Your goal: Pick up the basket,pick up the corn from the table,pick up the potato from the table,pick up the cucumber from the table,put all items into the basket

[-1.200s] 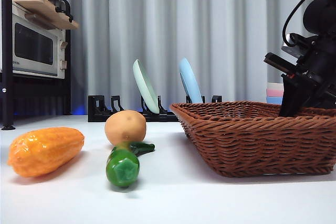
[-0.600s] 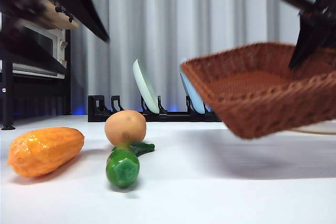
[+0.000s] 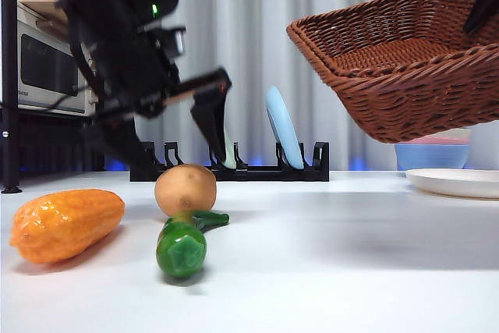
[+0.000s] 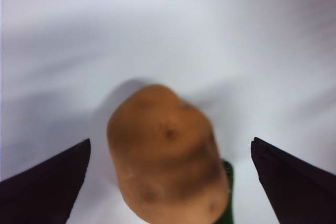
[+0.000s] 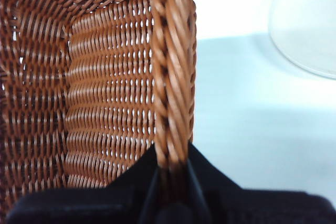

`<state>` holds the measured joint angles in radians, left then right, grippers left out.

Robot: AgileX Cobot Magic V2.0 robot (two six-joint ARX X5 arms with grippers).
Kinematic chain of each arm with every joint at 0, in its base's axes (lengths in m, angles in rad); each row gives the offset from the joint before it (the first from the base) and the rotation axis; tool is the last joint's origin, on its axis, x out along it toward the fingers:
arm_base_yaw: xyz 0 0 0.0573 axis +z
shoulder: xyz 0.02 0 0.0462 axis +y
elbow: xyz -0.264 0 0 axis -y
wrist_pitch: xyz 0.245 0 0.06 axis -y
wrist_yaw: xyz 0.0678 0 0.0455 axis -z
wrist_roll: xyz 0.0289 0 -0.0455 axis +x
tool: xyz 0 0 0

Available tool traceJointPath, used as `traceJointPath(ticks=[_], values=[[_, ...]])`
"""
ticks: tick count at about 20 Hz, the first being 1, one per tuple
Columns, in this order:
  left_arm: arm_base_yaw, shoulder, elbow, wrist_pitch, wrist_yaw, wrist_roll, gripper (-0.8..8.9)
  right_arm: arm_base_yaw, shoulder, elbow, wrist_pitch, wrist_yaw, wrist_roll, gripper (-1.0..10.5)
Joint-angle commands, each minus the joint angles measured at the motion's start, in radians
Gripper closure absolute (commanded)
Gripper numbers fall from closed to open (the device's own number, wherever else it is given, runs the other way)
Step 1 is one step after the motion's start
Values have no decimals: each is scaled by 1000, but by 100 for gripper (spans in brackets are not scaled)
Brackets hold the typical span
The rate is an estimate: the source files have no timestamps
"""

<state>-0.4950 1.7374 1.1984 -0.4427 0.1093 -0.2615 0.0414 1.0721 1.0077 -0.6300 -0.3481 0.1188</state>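
Since the earlier frames we are lifting the basket (image 3: 405, 68) further: it is hanging tilted, well clear of the table (image 3: 327, 271), with our right hand (image 5: 170, 174) pinching its braided rim. We judge it is being held high to receive the items. Our left hand (image 3: 168, 130) is coming down with jaws spread on either side of the potato (image 4: 165, 156), not touching it, so we are judging that as the next pick. Corn (image 3: 66, 224) is lying on the table beside it, cucumber (image 3: 185, 241) just in front of the potato. Behind, we are seeing a plate rack (image 3: 234, 168), microwave (image 3: 51, 68) and grey curtain (image 3: 257, 29).
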Motion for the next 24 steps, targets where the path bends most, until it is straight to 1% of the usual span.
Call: traceJointPath(ticks=[1,2,3,4,6,7,10,13,16,18,21,22,24], values=[[-4,47,-1,11,-2,4,220,-3,-8,11,14,-9,3,963],[-4,58,-1,12,-2,4,221,-3,-8,11,13,-9,3,963],[-4,58,-1,13,-2,10,260,-3,-8,11,12,-9,3,963],[-10,58,-1,21,-2,28,387,-3,-8,11,12,-9,3,963],[-16,58,-1,32,0,57,749,-3,-8,11,12,-9,3,963],[-16,58,-1,33,-2,68,821,-3,-8,11,12,-9,3,963],[-27,48,2,40,0,82,821,-3,-8,11,13,-8,3,963],[-27,-32,2,18,-2,83,821,-2,4,11,23,-9,5,963],[-31,-209,2,-13,0,81,821,-1,42,11,39,-13,23,963],[-51,-345,2,-16,3,64,821,5,76,11,48,-16,30,963],[-126,-494,2,50,3,36,821,34,138,11,88,-20,60,963],[-161,-519,2,83,3,19,821,47,158,11,100,-20,76,963],[-239,-527,2,145,1,17,821,75,190,11,111,-20,105,962]])
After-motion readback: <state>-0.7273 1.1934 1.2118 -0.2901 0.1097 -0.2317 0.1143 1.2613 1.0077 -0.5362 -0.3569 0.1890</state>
